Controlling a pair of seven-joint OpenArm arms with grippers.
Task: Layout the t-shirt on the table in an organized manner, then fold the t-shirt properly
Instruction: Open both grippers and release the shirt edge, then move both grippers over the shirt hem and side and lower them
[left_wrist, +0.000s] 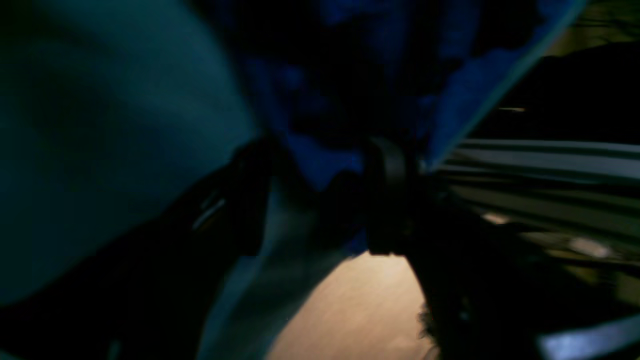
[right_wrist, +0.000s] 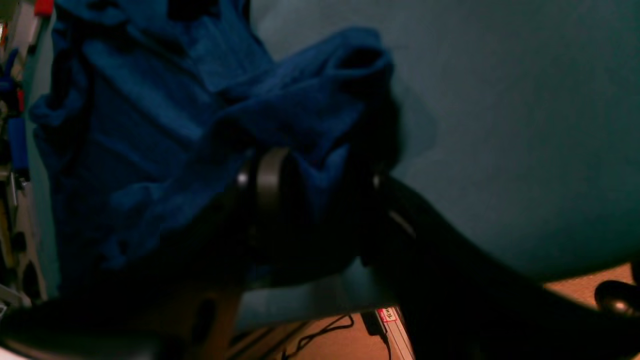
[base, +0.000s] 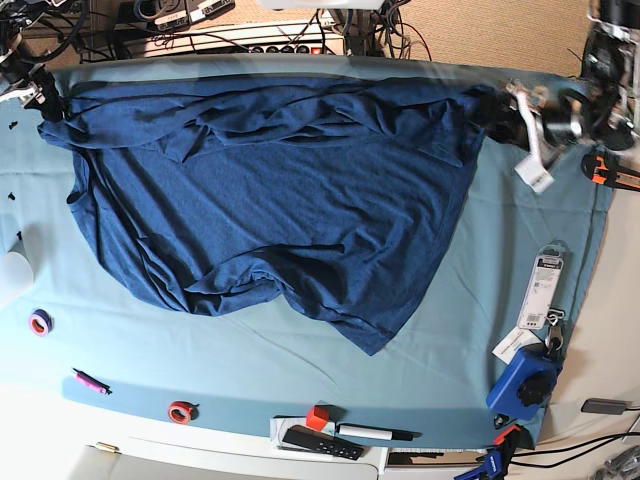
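Several small things sit along the near edge of the table (base: 250, 370), don't they? (Ana)

Yes: a purple tape roll (base: 40, 322), a pink pen (base: 88, 381), a red tape ring (base: 181, 411), a red block (base: 318, 417), a black remote (base: 320, 442) and a marker (base: 375, 433). A blue device (base: 522, 385) stands at the near corner on the left arm's side, with a flat packaged item (base: 545, 288) just beyond it. (Ben)

And the t-shirt (base: 280, 190)? (Ana)

It lies spread over the middle and far part of the teal cloth, well apart from those small things. Its near hem is uneven and comes to a point, and its far edge is bunched into long folds running along the table's far rim. (Ben)

Where are the arms? (Ana)

One is at each far corner of the shirt. The right gripper (base: 48, 100) is at the bunched end on its side, the left gripper (base: 500, 105) at the other end. (Ben)

How do the jaws stand? (Ana)

Spread, on both. In the left wrist view one dark finger (left_wrist: 387, 200) stands well apart from its partner, with blue fabric hanging in the gap. In the right wrist view a finger (right_wrist: 267, 182) and its partner are also apart, with a fold of shirt bulging between them. Both views are too dark to tell whether the pads touch the cloth. (Ben)

And past the table? (Ana)

A power strip (base: 280, 38) and cables lie on the floor. (Ben)
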